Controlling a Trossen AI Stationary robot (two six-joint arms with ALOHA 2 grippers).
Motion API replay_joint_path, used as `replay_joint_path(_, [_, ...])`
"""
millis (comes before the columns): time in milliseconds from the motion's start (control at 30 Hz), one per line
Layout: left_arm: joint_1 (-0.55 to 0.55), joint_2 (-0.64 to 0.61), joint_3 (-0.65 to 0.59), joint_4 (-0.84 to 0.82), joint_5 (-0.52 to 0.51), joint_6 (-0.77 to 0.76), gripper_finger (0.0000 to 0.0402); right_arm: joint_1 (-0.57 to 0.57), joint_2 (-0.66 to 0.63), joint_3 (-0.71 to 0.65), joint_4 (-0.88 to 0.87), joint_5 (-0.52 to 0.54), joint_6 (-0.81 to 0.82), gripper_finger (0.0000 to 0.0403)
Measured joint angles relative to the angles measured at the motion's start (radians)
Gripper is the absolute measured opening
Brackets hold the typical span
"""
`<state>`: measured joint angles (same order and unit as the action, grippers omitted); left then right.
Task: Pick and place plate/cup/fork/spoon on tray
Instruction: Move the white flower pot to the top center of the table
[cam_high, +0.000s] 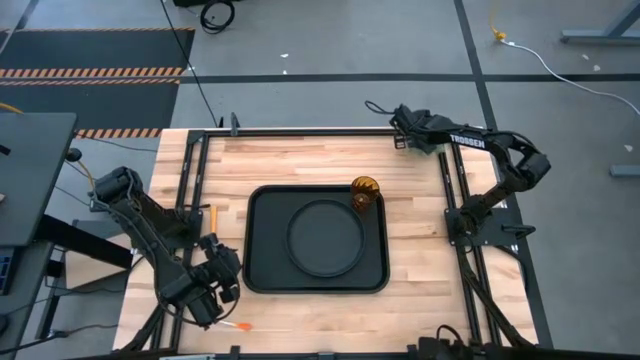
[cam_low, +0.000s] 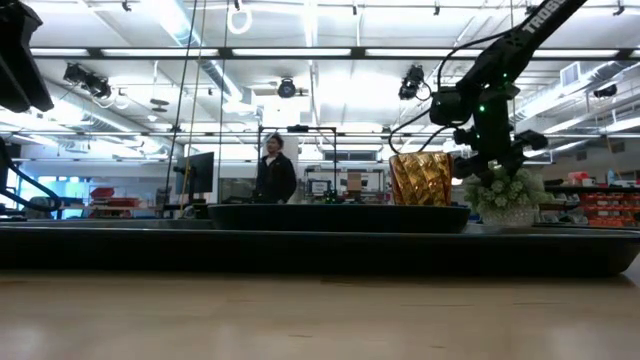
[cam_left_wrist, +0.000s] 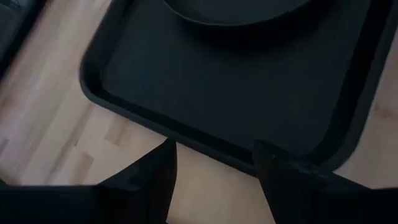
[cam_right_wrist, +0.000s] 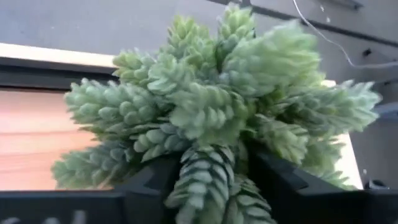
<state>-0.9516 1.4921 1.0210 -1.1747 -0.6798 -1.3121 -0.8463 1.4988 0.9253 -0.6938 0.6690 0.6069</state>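
A: Where's the plate (cam_high: 325, 237)?
B: On the tray (cam_high: 263, 272), cup (cam_high: 364, 193) at its far right corner. The left claw (cam_left_wrist: 214, 163), spread and empty, hovers beside the tray's near left corner.
A: The right claw (cam_right_wrist: 211, 163)?
B: Far desk (cam_high: 300, 158) corner, spread around a green plant (cam_right_wrist: 214, 109).

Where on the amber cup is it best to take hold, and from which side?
Grip the cup by its wall near the rim, coming down from above: it stands upright, mouth open, in the tray's far right corner, with the plate close beside it.
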Motion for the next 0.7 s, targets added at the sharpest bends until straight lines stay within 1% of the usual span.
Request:
replay_joint_path(133, [0.0, 0.0, 0.0, 0.029, 0.075, -0.013, 0.0217, 0.009, -0.002, 0.0, 0.049, 0.004, -0.064, 0.0083])
replay_joint_path(233, [0.0, 0.0, 0.0, 0.065, 0.133, -0.012, 0.0217, 0.04, -0.005, 0.0, 0.096, 0.0, -0.127, 0.0034])
replay_joint_path(333, [0.002, 0.0, 0.0, 0.091, 0.15, -0.011, 0.0217, 0.099, -0.005, 0.016, 0.143, -0.015, -0.192, 0.0029])
replay_joint_path(433, [0.015, 0.0, 0.0, 0.096, 0.169, 0.011, 0.0217, 0.183, -0.005, 0.044, 0.201, -0.018, -0.225, 0.0029])
replay_joint_path(567, [0.043, 0.0, 0.0, 0.104, 0.18, 0.07, 0.0217, 0.294, -0.006, 0.096, 0.205, -0.031, -0.244, 0.0037])
replay_joint_path(700, [0.074, 0.0, 0.0, 0.128, 0.181, 0.125, 0.0217, 0.355, -0.007, 0.133, 0.199, -0.026, -0.242, 0.0036])
